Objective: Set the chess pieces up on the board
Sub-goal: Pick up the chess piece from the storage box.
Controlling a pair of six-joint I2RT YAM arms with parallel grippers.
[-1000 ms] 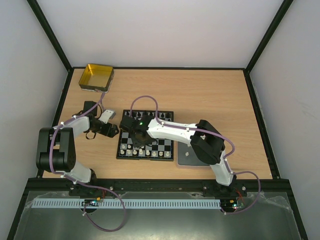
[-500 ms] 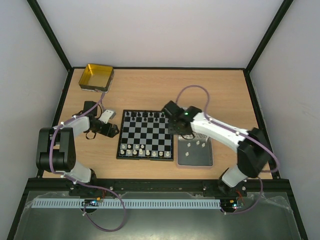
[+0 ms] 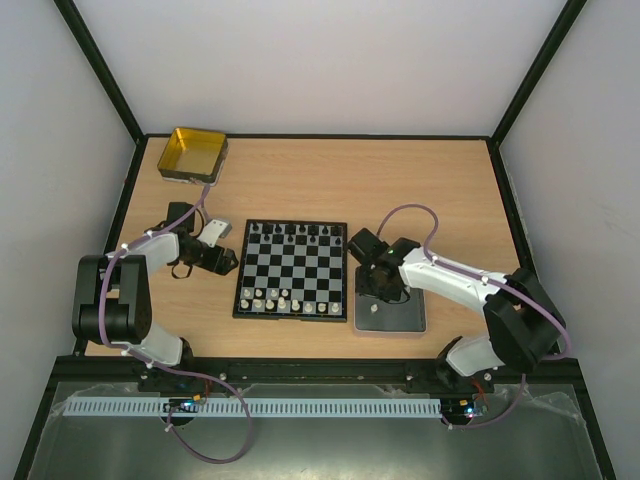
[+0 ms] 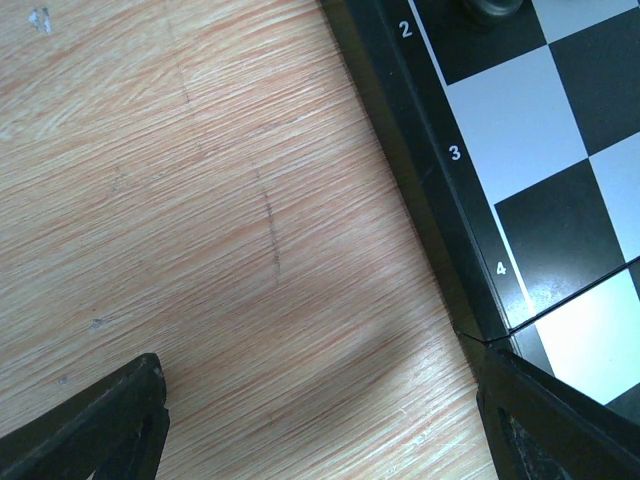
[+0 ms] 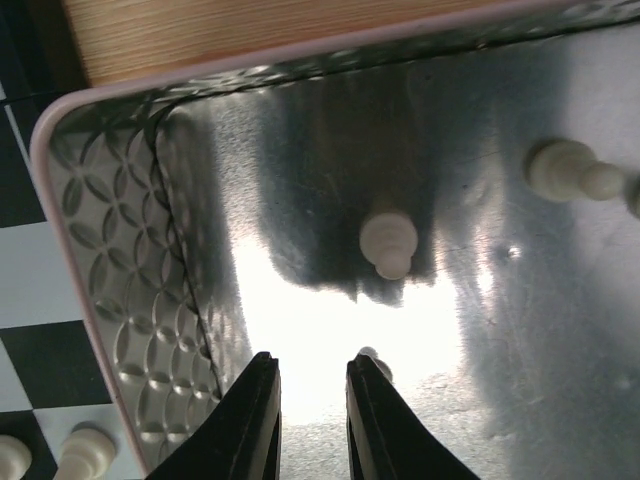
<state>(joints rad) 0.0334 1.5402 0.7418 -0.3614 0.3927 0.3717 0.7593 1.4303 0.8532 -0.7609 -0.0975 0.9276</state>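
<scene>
The board [image 3: 292, 270] lies mid-table, black chess pieces [image 3: 290, 231] along its far row and white ones [image 3: 285, 300] near its front edge. My right gripper [image 3: 378, 292] hangs low inside the grey tray [image 3: 402, 318]. In the right wrist view its jaws [image 5: 312, 360] stand a narrow gap apart with nothing between them. A white pawn [image 5: 388, 245] stands just ahead, and a small piece [image 5: 372, 354] peeks from behind the right fingertip. My left gripper [image 3: 228, 247] rests open over bare wood beside the board's left border [image 4: 440, 180], its fingertips [image 4: 120, 415] wide apart.
A yellow tin [image 3: 193, 153] sits at the far left corner. Another white piece [image 5: 575, 172] lies further right in the tray. The tray's embossed wall [image 5: 110, 260] is close on the left, with the board's front-row white pieces [image 5: 85, 450] just beyond it.
My right arm has swung from over the board's near left part back to the right and down into the grey tray. The left arm has not moved.
</scene>
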